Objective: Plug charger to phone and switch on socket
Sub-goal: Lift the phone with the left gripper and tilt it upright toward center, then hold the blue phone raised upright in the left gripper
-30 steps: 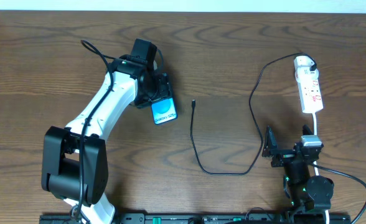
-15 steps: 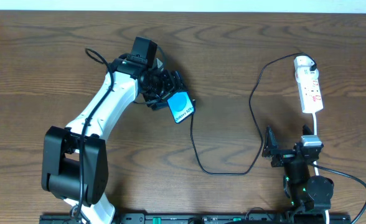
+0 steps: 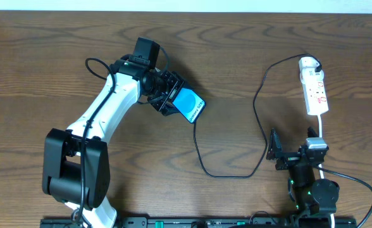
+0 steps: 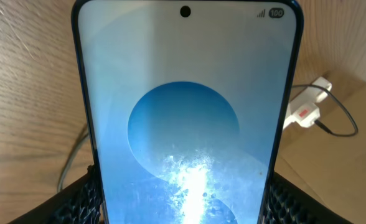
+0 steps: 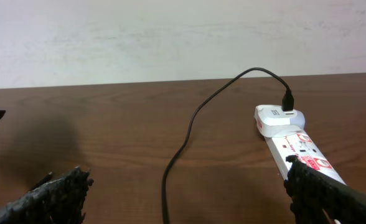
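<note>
1. Wooden desk (image 3: 40, 50) under everything, a pale wall behind it.
2. Left gripper (image 3: 173, 99) is clenched on the lit phone (image 3: 191, 106), which hides the charger's (image 3: 227, 177) plug end.
3. Charger loops mid-desk up to the white power strip (image 3: 314, 88).
4. Right gripper (image 5: 186, 180) is spread wide and empty, near the strip's cord (image 3: 321, 126).

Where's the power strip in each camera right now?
Overhead: strip at upper right.
Left wrist: strip at the right edge, behind the phone.
Right wrist: strip at lower right, running toward the camera.
Shared landmark: black cable plugged into the strip's end.
</note>
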Robot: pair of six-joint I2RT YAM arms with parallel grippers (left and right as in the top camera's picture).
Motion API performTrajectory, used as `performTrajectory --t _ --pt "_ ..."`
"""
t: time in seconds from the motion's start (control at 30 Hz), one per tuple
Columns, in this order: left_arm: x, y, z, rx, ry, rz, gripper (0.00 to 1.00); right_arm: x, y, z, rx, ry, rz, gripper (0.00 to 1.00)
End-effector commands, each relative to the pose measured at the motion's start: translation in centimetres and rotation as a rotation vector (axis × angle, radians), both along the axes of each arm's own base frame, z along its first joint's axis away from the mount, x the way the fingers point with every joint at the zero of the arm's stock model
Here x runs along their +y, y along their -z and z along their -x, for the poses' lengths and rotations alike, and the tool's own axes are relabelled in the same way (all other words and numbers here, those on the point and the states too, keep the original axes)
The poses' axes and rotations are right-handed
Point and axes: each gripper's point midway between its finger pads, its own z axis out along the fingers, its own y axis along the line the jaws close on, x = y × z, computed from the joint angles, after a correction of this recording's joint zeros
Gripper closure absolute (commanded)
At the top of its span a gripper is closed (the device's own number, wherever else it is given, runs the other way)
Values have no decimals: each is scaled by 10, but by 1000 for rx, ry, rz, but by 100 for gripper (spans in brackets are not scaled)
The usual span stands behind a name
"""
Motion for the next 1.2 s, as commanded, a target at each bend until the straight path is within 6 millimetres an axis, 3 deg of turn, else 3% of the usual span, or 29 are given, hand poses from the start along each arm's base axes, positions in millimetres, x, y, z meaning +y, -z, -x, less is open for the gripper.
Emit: performTrajectory --t 0.0,0.3,0.67,0.87,1.17 --pt "-9 -29 -1 -23 10 90 35 -1 0 0 0 7 5 1" --pt "-11 -30 0 22 -30 107 36 -1 0 0 0 7 5 1" --pt "-15 -56 5 254 -155 312 36 -1 0 0 0 7 5 1" --pt "-6 -69 2 292 -166 399 36 -1 0 0 0 7 5 1" --pt "9 -71 -7 324 -230 421 36 -1 0 0 0 7 5 1"
